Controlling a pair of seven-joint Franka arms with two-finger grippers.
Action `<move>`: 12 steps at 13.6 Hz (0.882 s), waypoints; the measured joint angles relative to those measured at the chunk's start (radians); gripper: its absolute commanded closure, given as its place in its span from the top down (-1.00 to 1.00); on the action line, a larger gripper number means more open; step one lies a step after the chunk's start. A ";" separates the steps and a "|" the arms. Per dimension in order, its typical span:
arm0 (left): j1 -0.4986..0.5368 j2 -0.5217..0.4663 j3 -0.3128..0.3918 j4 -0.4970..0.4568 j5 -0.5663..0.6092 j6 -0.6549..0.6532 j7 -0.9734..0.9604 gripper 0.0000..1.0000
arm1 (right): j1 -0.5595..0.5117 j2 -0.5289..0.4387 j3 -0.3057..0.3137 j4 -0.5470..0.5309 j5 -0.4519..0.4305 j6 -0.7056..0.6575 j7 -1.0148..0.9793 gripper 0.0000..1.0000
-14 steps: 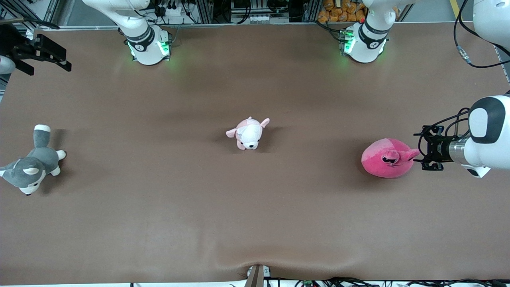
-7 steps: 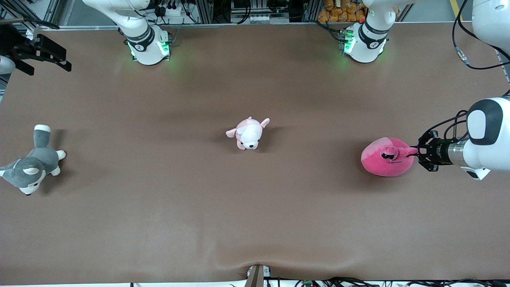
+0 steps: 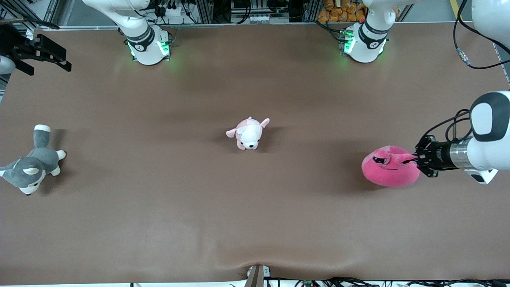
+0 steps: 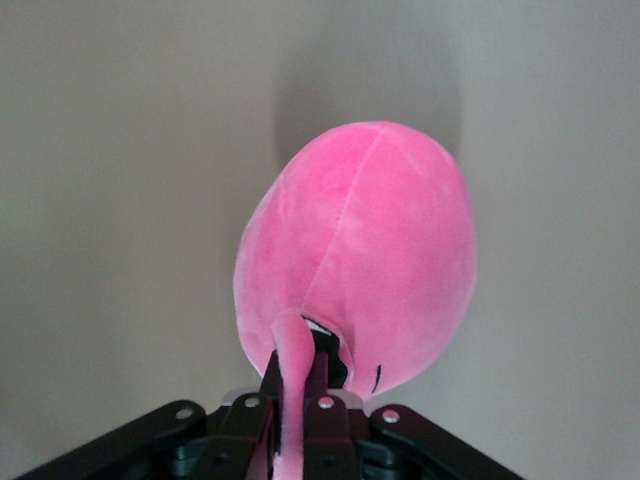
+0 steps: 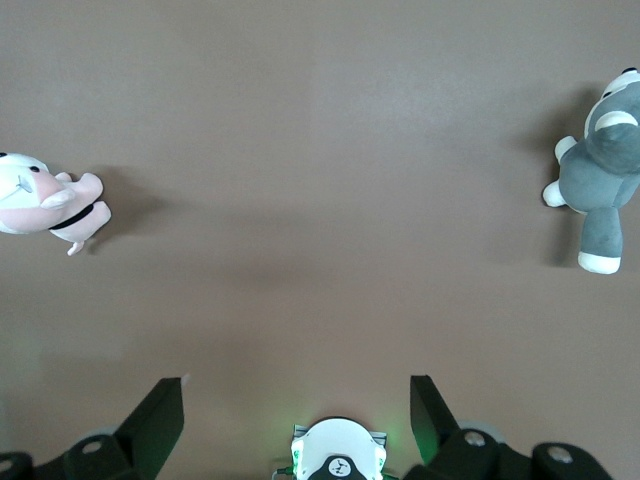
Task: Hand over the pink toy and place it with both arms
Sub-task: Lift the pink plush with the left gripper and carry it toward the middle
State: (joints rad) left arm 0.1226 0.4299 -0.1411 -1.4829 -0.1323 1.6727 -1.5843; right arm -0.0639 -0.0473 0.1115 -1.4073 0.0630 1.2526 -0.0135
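Two grippers, diff. states. Left gripper (image 3: 417, 161) is clamped on a thin limb of the pink toy (image 3: 390, 172), at the left arm's end of the table (image 3: 255, 219). In the left wrist view the black fingers (image 4: 318, 375) pinch that paler pink flap together, w/ the toy's round hot-pink body (image 4: 370, 250) bulging out past the fingertips; a seam runs down its middle and a bit of black eye shows near the grip. Front view: toy's black half-lidded eye faces up, shadow spread on the brown cloth beside it; can't tell if the body rests on the table or hangs just clear.

Right gripper (image 3: 50, 59) waits w/ fingers apart, up at the right arm's end of the table, near the edge; right wrist view shows both black fingertips (image 5: 160, 420) spread wide over bare cloth.

Small pink-and-white puppy plush (image 3: 248, 133) lies mid-table, well apart from the toy. Grey-and-white husky plush (image 3: 31, 163) lies at the right arm's end, nearer the front camera than the right gripper's spot.
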 measured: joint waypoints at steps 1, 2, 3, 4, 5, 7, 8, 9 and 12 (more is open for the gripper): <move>-0.003 -0.012 -0.039 0.024 -0.007 -0.033 -0.039 -1.00 | 0.000 0.000 -0.001 0.000 0.000 0.000 0.000 1.00; -0.005 -0.026 -0.081 0.047 -0.019 -0.068 -0.085 -1.00 | -0.003 0.000 -0.002 0.000 -0.002 0.000 0.002 1.00; -0.007 -0.039 -0.123 0.064 -0.042 -0.094 -0.137 -1.00 | -0.014 0.003 -0.004 -0.001 -0.006 0.000 0.004 1.00; -0.010 -0.050 -0.165 0.080 -0.070 -0.107 -0.196 -1.00 | -0.041 0.014 -0.005 -0.005 -0.010 -0.001 0.005 1.00; -0.012 -0.059 -0.206 0.093 -0.090 -0.113 -0.254 -1.00 | -0.079 0.040 -0.006 -0.006 -0.009 0.004 0.005 1.00; -0.013 -0.063 -0.313 0.115 -0.102 -0.115 -0.381 -1.00 | -0.148 0.124 -0.007 0.012 -0.003 0.056 -0.023 1.00; -0.017 -0.063 -0.370 0.126 -0.103 -0.106 -0.449 -1.00 | -0.162 0.163 -0.008 0.033 -0.002 0.071 -0.044 1.00; -0.032 -0.063 -0.418 0.138 -0.103 -0.083 -0.512 -1.00 | -0.164 0.189 -0.006 0.057 -0.001 0.073 -0.052 1.00; -0.151 -0.063 -0.458 0.160 -0.104 0.017 -0.656 -1.00 | -0.146 0.199 0.011 0.091 0.031 0.061 0.035 1.00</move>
State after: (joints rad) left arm -0.0285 0.3669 -0.5993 -1.3231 -0.2359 1.6902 -2.2404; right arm -0.2099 0.1516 0.1226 -1.3167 0.0945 1.3137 0.0217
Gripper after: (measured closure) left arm 0.903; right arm 0.000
